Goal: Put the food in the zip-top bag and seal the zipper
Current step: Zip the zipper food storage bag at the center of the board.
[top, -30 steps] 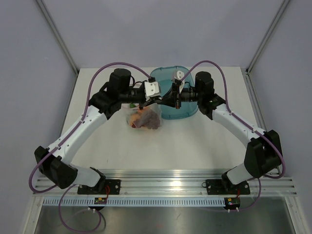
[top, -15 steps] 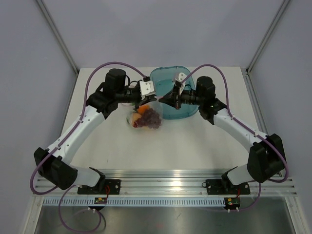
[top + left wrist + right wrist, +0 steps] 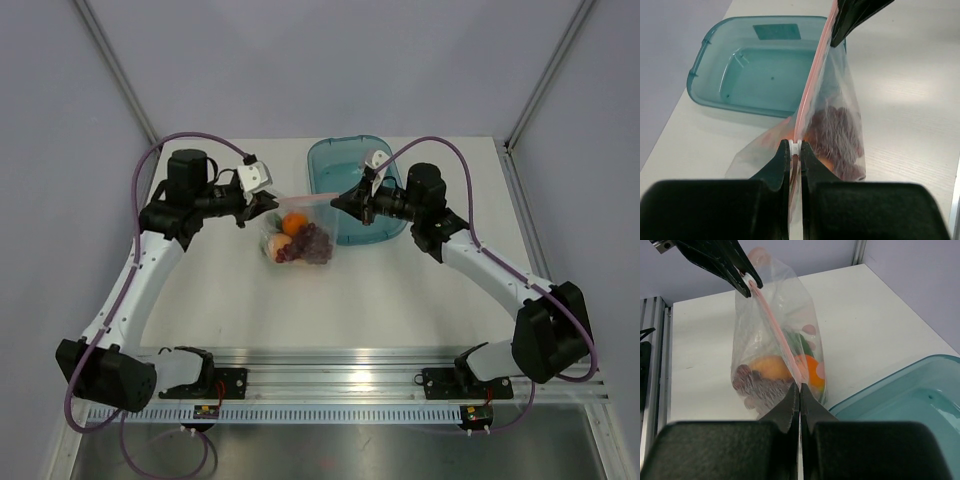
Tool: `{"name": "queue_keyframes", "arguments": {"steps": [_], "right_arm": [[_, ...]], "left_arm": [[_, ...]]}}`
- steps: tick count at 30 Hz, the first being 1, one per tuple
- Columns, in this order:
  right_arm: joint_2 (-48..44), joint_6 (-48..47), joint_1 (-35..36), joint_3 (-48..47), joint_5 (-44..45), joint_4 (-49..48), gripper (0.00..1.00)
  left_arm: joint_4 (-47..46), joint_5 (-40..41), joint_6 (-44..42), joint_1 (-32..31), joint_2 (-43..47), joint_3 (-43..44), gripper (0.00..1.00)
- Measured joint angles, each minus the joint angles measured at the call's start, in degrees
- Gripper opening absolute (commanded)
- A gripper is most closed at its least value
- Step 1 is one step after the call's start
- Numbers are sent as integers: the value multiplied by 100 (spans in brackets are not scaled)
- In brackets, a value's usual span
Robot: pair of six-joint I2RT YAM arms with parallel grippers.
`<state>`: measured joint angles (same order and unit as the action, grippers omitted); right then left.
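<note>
- The left pincer [image 3: 272, 208] is pressed together on the white slider of the zipper [image 3: 305, 200]. In its wrist view the two fingertips [image 3: 789, 150] meet on the strip with no gap.
- The right pincer [image 3: 338, 200] is pressed together on one end of the zipper. Its fingertips [image 3: 794, 392] clamp the strip from both sides.
- The zipper runs as one straight pink line from pincer to pincer, raised above the worktop [image 3: 400, 300]. It looks pressed shut along its run, though the views are too coarse to confirm the seal.
- The bag [image 3: 300, 240] hangs below the zipper, between the two pincers and slightly nearer the arm bases than either.
- The fruits [image 3: 767, 367] sit inside the bag, gathered at its bottom, well below both pincers:
  - the grapes [image 3: 837, 130] lie lowest;
  - two orange pieces sit beside them;
  - a green piece [image 3: 802, 345] lies above the orange ones.
- The tray [image 3: 345, 165] stands on the worktop just beside the bag, on the right arm's side. The right pincer is above its near left edge.
</note>
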<state>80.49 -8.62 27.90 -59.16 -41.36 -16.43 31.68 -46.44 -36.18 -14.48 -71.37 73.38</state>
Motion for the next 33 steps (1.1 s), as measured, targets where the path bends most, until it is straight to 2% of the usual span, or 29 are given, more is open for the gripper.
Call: {"name": "queue_keyframes", "arguments": {"steps": [11,19,33], "right_arm": [[-63,181,-42,35,52,24,0],[-402,201,-151,254,306,302,0],[-935,188,-210,520,579,837,0]], "left_arm": [[76,-138,234,1091,879,-761,0],[76,-197,328,1604,962,-828,0],[186,-459,474,1738,1091,-901,0]]}}
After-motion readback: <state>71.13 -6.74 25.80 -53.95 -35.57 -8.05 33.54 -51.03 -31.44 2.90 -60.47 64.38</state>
